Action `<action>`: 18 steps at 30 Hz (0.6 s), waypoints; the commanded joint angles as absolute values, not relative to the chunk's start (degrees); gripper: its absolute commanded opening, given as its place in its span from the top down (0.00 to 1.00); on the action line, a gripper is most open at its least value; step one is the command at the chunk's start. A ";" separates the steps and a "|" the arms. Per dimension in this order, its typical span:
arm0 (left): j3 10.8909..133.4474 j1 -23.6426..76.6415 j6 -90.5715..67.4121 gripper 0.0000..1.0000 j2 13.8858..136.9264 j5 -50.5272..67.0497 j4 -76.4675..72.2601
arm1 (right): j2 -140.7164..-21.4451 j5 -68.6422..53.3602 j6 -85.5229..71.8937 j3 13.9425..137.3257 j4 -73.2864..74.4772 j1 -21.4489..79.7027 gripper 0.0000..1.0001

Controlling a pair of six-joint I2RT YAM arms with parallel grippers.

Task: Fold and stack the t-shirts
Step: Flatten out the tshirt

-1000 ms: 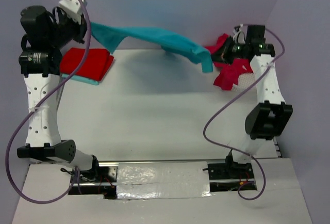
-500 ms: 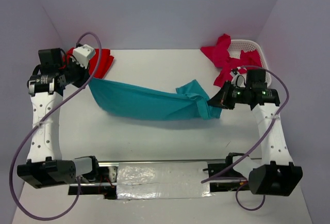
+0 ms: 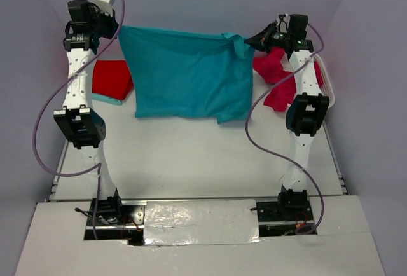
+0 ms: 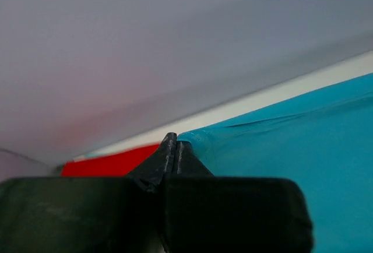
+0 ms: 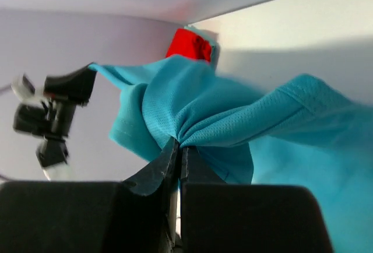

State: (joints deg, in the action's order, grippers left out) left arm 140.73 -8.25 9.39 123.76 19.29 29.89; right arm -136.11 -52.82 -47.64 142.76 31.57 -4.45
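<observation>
A teal t-shirt [image 3: 184, 75] hangs spread in the air between both raised arms, its lower hem near the table. My left gripper [image 3: 118, 29] is shut on its upper left corner; the wrist view shows the left gripper [image 4: 175, 142] pinching the teal t-shirt [image 4: 291, 148] edge. My right gripper [image 3: 249, 41] is shut on the bunched upper right corner, and in its wrist view the right gripper [image 5: 180, 143] clamps gathered folds of the teal t-shirt [image 5: 233, 119]. A folded red t-shirt [image 3: 111, 77] lies on a teal one at the table's left.
A white mesh basket [image 3: 322, 79] at the back right holds crumpled pinkish-red shirts [image 3: 275, 75], partly draped over its rim. The table's white surface [image 3: 197, 155] lies below the hanging shirt. Purple cables loop from both arms.
Both arms have reached toward the back wall. The teal shirt, sagging low between them half a second ago, now hangs stretched out flat.
</observation>
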 commanded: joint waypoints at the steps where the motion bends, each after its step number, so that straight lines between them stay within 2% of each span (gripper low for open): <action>1: 134.44 -9.41 6.50 1.00 114.02 13.45 9.35 | -122.36 -51.27 -60.59 142.08 7.51 -6.07 1.00; 2: 135.52 -8.80 8.24 1.00 112.95 13.80 8.88 | -121.82 -46.11 -53.51 145.16 11.21 -6.06 1.00; 4: 137.20 -8.26 9.05 1.00 113.03 15.37 12.39 | -120.42 -45.00 -51.33 144.43 11.87 -6.33 1.00; 11: 117.18 -7.91 11.25 1.00 104.42 19.77 12.13 | -112.94 -47.63 -45.54 125.79 14.14 -5.80 1.00; 15: 104.35 -7.91 14.67 1.00 97.92 20.39 12.92 | -106.80 -47.29 -40.79 110.26 19.69 -4.84 1.00; 18: 92.33 -7.91 19.49 1.00 93.26 21.61 15.72 | -99.86 -46.15 -37.63 87.46 20.21 -4.31 1.00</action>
